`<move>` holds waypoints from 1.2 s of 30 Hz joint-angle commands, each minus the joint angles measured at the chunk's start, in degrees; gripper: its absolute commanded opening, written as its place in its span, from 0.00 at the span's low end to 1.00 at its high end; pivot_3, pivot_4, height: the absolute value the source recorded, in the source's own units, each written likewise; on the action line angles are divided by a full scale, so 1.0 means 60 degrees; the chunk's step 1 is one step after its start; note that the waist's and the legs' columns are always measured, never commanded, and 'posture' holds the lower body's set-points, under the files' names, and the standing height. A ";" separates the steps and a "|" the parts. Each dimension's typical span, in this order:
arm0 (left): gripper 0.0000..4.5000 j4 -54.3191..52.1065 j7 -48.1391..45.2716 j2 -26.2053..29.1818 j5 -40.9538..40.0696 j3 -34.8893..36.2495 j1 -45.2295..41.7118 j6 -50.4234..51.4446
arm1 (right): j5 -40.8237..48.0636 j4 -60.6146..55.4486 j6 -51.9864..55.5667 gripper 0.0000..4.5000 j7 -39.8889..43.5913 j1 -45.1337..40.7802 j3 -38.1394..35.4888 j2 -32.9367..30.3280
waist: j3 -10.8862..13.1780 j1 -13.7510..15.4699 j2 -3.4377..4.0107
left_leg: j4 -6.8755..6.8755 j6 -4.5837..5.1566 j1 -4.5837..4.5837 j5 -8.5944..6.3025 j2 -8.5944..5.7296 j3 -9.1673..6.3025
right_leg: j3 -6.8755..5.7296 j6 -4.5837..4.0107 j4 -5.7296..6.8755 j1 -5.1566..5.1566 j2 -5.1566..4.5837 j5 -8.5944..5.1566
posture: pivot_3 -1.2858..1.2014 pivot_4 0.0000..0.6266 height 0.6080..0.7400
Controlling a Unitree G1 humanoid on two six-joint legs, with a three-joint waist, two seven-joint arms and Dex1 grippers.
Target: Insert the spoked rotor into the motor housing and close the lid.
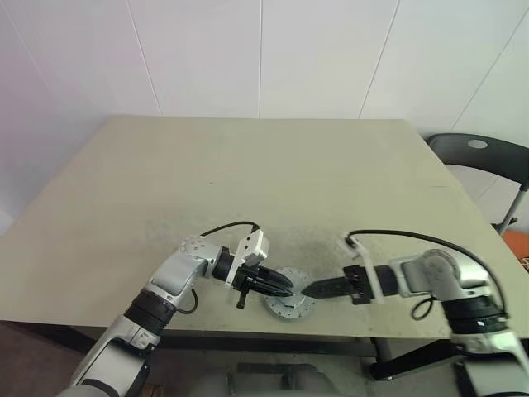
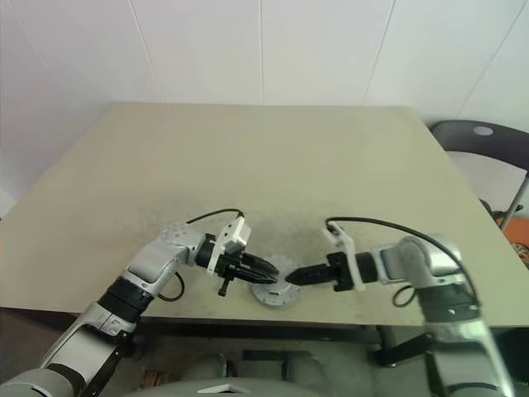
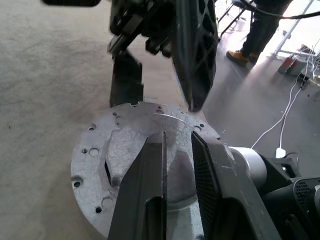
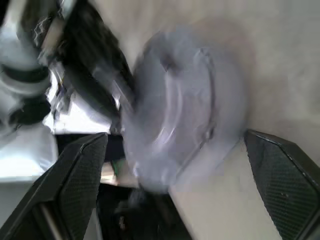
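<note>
Jaws of the left gripper (image 1: 285, 290) stand slightly open at the flat grey drilled metal disc, the lid (image 1: 291, 304), at the bench (image 1: 248, 182) front edge; right gripper (image 1: 312, 290), spread wide, faces it from just beside.

I see a wide beige matte table (image 1: 248, 190) set against a white panelled wall (image 1: 264, 58). Off its far right corner stands a dark grey chair (image 1: 483, 157) with a rounded seat. In the left wrist view, a person's dark-trousered legs (image 3: 262, 30) stand by white floor cables (image 3: 280, 125).
</note>
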 commanded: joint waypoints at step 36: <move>0.21 0.0187 0.0817 0.0229 -0.0412 0.1681 -0.0573 -0.0156 | 0.0307 0.1418 -0.0076 0.29 -0.1687 -0.0694 -0.0805 0.1782 | -0.0031 -0.0423 0.0004 | -0.0028 0.0050 -0.0011 -0.0027 0.0026 -0.0019 | 0.0071 -0.0044 0.0025 -0.0075 0.0088 0.0016 | 0.52 0.00 1.00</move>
